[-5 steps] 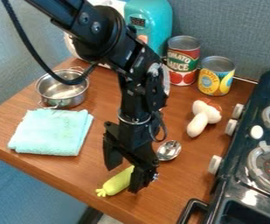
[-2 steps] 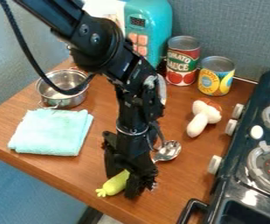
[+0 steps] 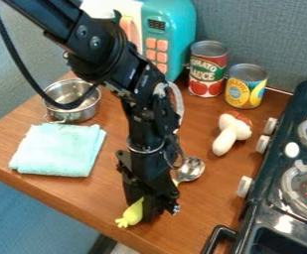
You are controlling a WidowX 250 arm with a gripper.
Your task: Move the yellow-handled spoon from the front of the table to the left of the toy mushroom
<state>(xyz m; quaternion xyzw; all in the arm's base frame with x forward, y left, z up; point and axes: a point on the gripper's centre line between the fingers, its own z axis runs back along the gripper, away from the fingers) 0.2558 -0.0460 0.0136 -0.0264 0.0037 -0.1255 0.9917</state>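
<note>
The black gripper [image 3: 144, 206] hangs low over the front part of the wooden table, its fingers close together around a yellow-green toy vegetable [image 3: 133, 213]. The vegetable's knobbly end sticks out at the lower left, while its middle is hidden behind the fingers. Just up and right of the gripper lies a metal spoon [image 3: 191, 169], bowl toward the back; a small yellowish piece shows beside it, and I cannot tell what it belongs to.
A folded teal cloth [image 3: 58, 150] and a metal pot [image 3: 72, 100] are at the left. Behind stand a toy microwave [image 3: 169, 34] and two cans [image 3: 208, 68], [image 3: 245, 86]. A toy mushroom [image 3: 230, 134] lies right of centre, near the black stove [image 3: 281, 198].
The gripper's fingers have come together on the vegetable, which has shifted slightly right and toward the table's front edge. The upper arm has moved left, uncovering more of the microwave.
</note>
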